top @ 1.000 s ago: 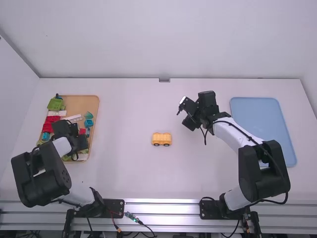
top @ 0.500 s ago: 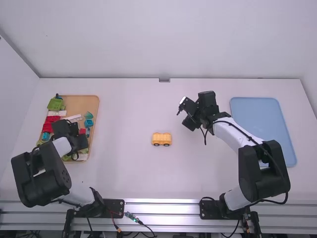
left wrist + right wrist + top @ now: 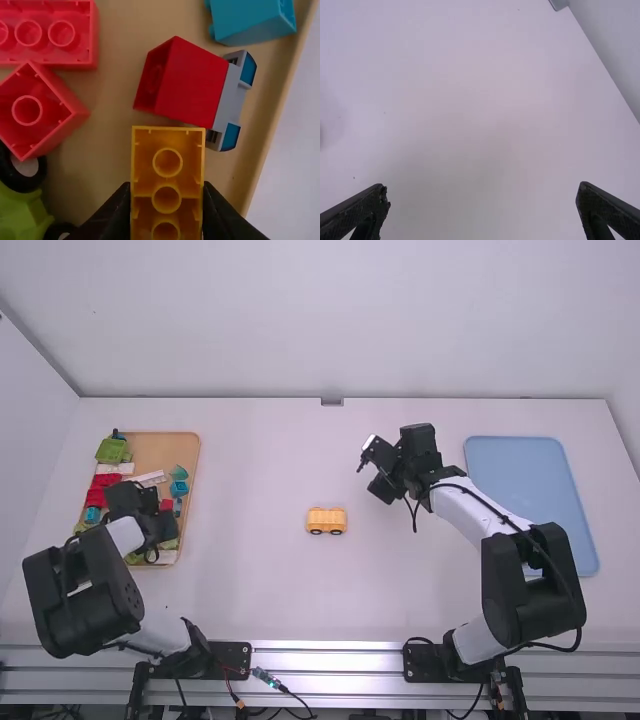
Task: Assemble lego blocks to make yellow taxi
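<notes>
In the high view, the yellow car base with black wheels [image 3: 326, 521] stands on the table's middle. My left gripper [image 3: 143, 512] is over the wooden tray of blocks [image 3: 160, 446]. From the left wrist, my left gripper [image 3: 166, 185] has its fingers against both long sides of a yellow-orange block [image 3: 167, 142], its hollow underside facing the camera. Beside that block's end lies a red block with grey and blue parts [image 3: 192, 82]. My right gripper [image 3: 375, 469] is above the table, right of the car base; in the right wrist view this gripper [image 3: 482, 187] is open with nothing between its fingers.
A light blue tray [image 3: 530, 490] lies on the right side. In the wooden tray are red blocks [image 3: 47, 35], a teal block [image 3: 252, 22] and a green wheeled piece [image 3: 20, 212]. The tray's rim [image 3: 272, 140] runs close beside the left gripper.
</notes>
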Robot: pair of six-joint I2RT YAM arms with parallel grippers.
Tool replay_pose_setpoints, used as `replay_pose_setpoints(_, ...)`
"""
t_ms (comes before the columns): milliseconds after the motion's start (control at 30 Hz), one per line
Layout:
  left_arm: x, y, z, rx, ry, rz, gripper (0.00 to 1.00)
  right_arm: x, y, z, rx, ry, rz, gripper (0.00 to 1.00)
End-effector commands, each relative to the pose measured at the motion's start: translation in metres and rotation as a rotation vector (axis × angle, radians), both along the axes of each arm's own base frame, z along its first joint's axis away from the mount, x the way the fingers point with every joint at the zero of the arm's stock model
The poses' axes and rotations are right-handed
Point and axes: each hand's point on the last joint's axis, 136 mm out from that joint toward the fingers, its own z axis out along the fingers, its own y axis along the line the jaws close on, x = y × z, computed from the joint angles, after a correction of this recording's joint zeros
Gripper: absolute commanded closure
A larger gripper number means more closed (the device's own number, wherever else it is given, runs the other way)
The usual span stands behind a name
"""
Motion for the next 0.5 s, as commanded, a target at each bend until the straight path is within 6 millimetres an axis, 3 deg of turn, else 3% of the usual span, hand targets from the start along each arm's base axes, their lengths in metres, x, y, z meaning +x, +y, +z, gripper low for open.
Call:
replay_pose_setpoints(0, -0.0062, -0.0014, -0.0041, -0.007, 0.017, 0.006, 0.67, 0.0056, 0.0032, 0.015, 0.021, -0.03, -0.001, 0.01)
replay_pose_setpoints(467, -0.0048, -0.0004, -0.0028, -0.018, 0.008, 0.033, 0.74, 0.0055, 0.0031, 0.0149, 0.021, -0.029, -0.001, 0.01)
